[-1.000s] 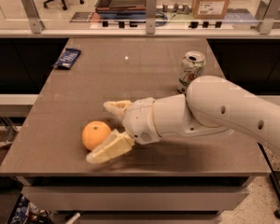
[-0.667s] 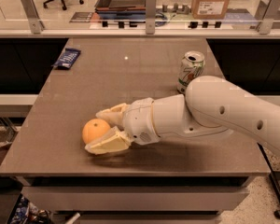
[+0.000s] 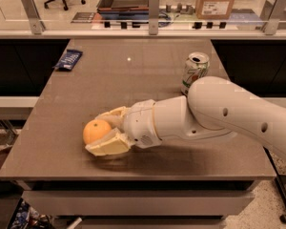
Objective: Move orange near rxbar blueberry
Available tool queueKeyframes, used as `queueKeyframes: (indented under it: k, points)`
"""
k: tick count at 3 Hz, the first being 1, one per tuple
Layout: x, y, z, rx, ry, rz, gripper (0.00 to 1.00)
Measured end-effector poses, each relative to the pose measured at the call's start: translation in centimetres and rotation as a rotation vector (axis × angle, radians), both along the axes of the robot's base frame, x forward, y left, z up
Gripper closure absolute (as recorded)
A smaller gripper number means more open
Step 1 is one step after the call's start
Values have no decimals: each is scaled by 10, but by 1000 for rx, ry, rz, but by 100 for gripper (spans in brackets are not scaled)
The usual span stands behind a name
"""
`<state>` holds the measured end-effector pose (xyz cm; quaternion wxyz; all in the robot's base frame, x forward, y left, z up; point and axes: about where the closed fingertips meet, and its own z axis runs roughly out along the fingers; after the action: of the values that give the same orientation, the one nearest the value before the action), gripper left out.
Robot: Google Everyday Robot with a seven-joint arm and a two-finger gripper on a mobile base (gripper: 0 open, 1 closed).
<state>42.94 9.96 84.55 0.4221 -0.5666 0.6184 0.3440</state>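
Observation:
The orange [image 3: 96,130] sits near the front left of the brown table [image 3: 133,75]. My gripper [image 3: 103,132] reaches in from the right, with one cream finger behind the orange and the other [image 3: 107,146] in front of it, closed against its sides. The rxbar blueberry [image 3: 68,59], a dark blue wrapper, lies flat at the table's far left edge, well away from the orange.
A white-green soda can [image 3: 194,72] stands upright at the back right of the table, just behind my arm [image 3: 219,113]. A glass rail with metal posts [image 3: 153,6] runs behind the table. The table's front edge is close below the gripper.
The fingers have closed in from a wide spread onto the orange. The orange has hardly moved.

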Motion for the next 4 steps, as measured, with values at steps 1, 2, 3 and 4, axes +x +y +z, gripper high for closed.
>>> queueKeyframes:
  k: [1,2,3,4]
  points:
    - [-1,2,1,-2,-3,4,100]
    - [11,5,7,13,7,-21,100]
    - [31,11,16,22,11,-62,100]
    - [51,36,26,45,15,-134,100]
